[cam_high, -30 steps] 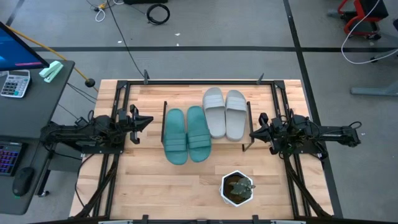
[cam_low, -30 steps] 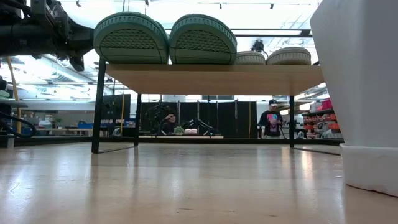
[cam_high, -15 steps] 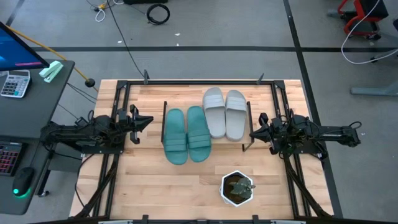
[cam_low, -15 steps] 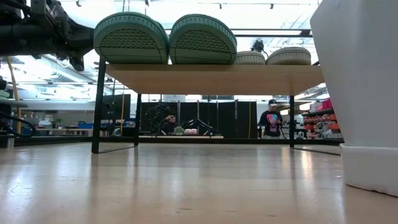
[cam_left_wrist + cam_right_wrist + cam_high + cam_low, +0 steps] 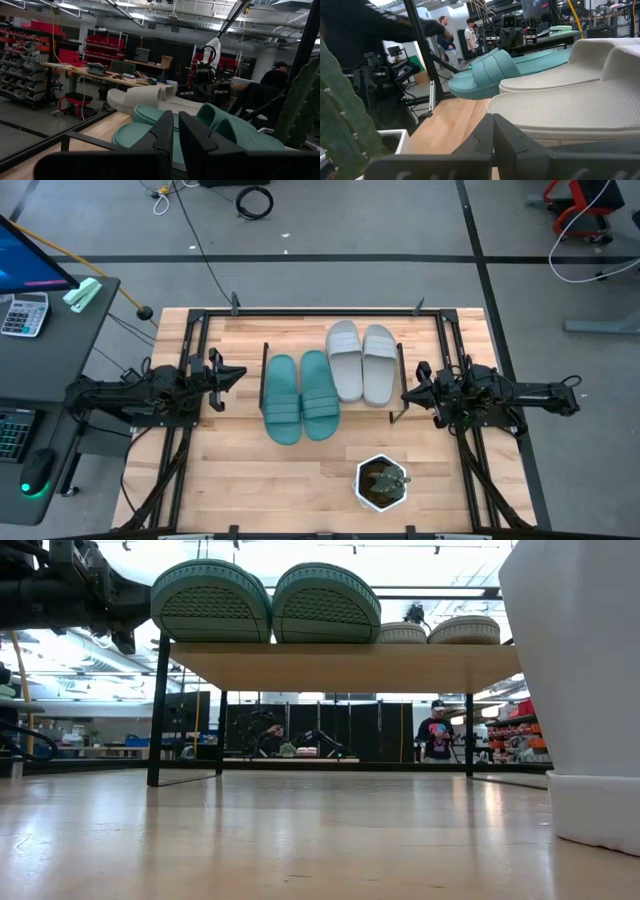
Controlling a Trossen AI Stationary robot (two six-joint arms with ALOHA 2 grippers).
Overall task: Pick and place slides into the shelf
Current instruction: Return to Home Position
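Two teal-green slides [image 5: 300,396] lie side by side on the shelf's wooden top [image 5: 340,667], soles down, their near ends sticking out over its front edge [image 5: 265,602]. Two light grey slides [image 5: 362,362] lie beside them on the same top, farther back and to the right [image 5: 440,632]. The shelf stands on thin black legs [image 5: 158,710]. My left gripper [image 5: 236,373] hovers shut and empty left of the shelf, pointing at the teal slides [image 5: 150,131]. My right gripper [image 5: 408,393] hovers shut and empty right of the shelf, beside the grey slides [image 5: 570,100].
A white pot with a green plant [image 5: 382,482] stands near the table's front edge, right of the middle; it fills the right of the low view [image 5: 580,690]. Black frame rails [image 5: 330,311] run along the table's sides. A person [image 5: 434,733] stands in the room behind.
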